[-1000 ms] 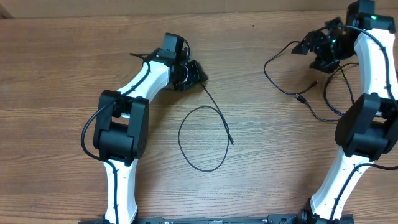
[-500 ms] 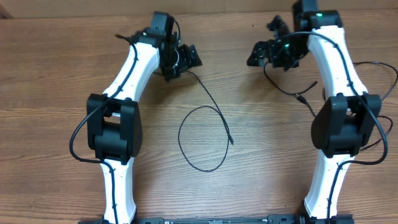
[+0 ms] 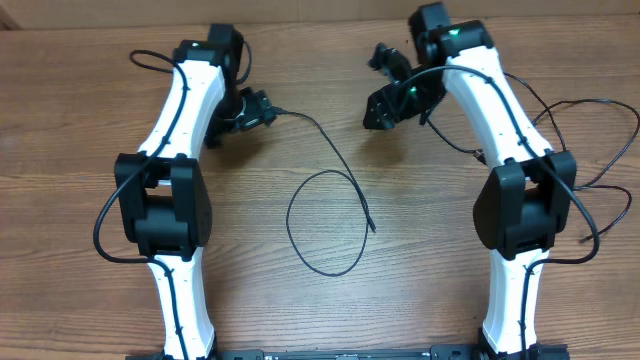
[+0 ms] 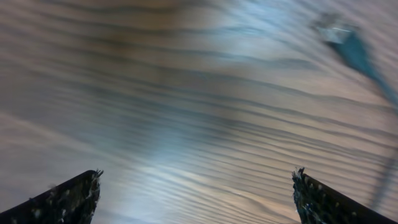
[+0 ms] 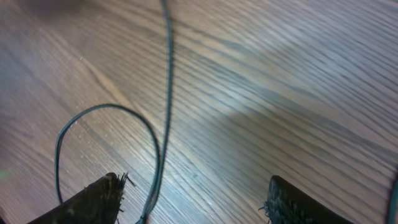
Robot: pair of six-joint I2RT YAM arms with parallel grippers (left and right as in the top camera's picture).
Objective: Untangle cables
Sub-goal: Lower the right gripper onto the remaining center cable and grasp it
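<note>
We see the left end effector (image 3: 255,108) spread wide and empty beside one plug end of the looped cable (image 3: 325,222) lying mid-bench (image 3: 80,80), and the right end effector (image 3: 388,100) likewise apart, gripping nothing.

Thin black cable (image 3: 289,222), loosely looped (lying flat)

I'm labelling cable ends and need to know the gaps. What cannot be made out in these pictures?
Left wrist: motion blur smears the plug at top right; its type is unreadable.
Right wrist: the looping cable leaves the bottom edge.
Overhead: the right arm covers part of the right-side cable.
</note>
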